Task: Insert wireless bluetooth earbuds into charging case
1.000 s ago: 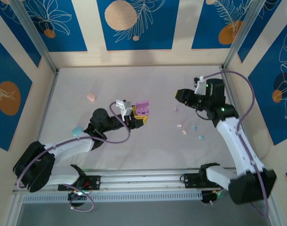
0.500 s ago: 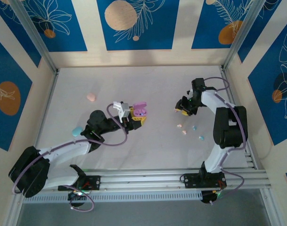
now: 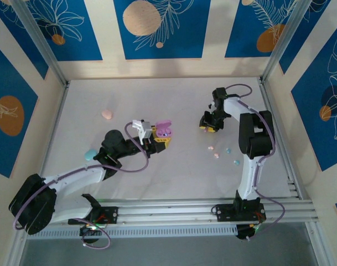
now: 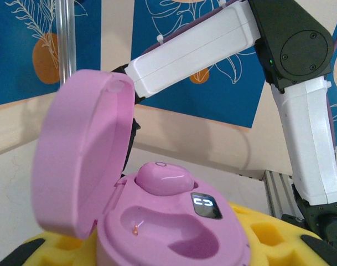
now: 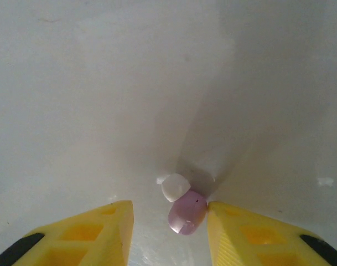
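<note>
My left gripper [image 3: 159,138] is shut on a lilac-pink charging case [image 3: 165,128] and holds it above the table with the lid up. In the left wrist view the case [image 4: 102,166] carries one matching earbud [image 4: 164,178] in its far slot, the near slot [image 4: 176,233] is bare, and yellow fingers [image 4: 268,235] flank the base. My right gripper [image 3: 208,123] points down at the table, open. A purple earbud [image 5: 186,213] with a white tip lies between its yellow fingers [image 5: 91,233], touching the right one and apart from the left.
Two pink earbuds [image 3: 211,148] [image 3: 216,155] and two light blue ones [image 3: 228,150] [image 3: 236,162] lie loose just below the right gripper. A pink case [image 3: 107,114] and a light blue case [image 3: 90,154] rest at the left. Walls enclose the table.
The right arm has folded inward and its gripper has moved left and down over the purple earbud, its jaws narrowing slightly. The left gripper holds the case almost where it was.
</note>
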Controlling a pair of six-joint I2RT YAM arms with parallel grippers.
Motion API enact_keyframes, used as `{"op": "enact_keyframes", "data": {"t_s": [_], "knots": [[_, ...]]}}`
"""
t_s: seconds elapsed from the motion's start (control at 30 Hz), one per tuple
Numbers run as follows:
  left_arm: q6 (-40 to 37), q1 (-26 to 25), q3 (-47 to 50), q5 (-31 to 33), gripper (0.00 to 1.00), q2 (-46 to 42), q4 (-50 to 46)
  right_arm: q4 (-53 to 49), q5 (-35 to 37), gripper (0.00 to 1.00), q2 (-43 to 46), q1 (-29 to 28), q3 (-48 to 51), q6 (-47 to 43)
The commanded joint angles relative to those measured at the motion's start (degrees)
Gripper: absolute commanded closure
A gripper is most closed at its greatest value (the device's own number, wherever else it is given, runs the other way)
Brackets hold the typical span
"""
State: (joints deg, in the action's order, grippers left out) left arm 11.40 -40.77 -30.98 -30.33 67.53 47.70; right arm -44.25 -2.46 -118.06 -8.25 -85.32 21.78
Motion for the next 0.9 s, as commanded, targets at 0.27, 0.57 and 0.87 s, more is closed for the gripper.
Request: {"op": "enact_keyframes", "data": {"t_s": [0.27, 0.57, 0.87], "knots": [[-1.3, -0.5, 0.4, 0.2, 0.72, -1.3, 0.5, -3.4, 5.5, 0.58, -2.8, -6.8, -4.5, -12.6], [-1.7, -0.5, 0.2, 0.3, 0.72, -1.8, -0.4, -4.7, -3.3, 0.58, -0.8, -7.9, -7.4, -13.3], [-1.5, -0.5, 0.2, 0.2, 0.72, -2.1, -0.7, -5.2, 3.3, 0.59, -3.4, -7.7, -12.7, -15.9]]}}
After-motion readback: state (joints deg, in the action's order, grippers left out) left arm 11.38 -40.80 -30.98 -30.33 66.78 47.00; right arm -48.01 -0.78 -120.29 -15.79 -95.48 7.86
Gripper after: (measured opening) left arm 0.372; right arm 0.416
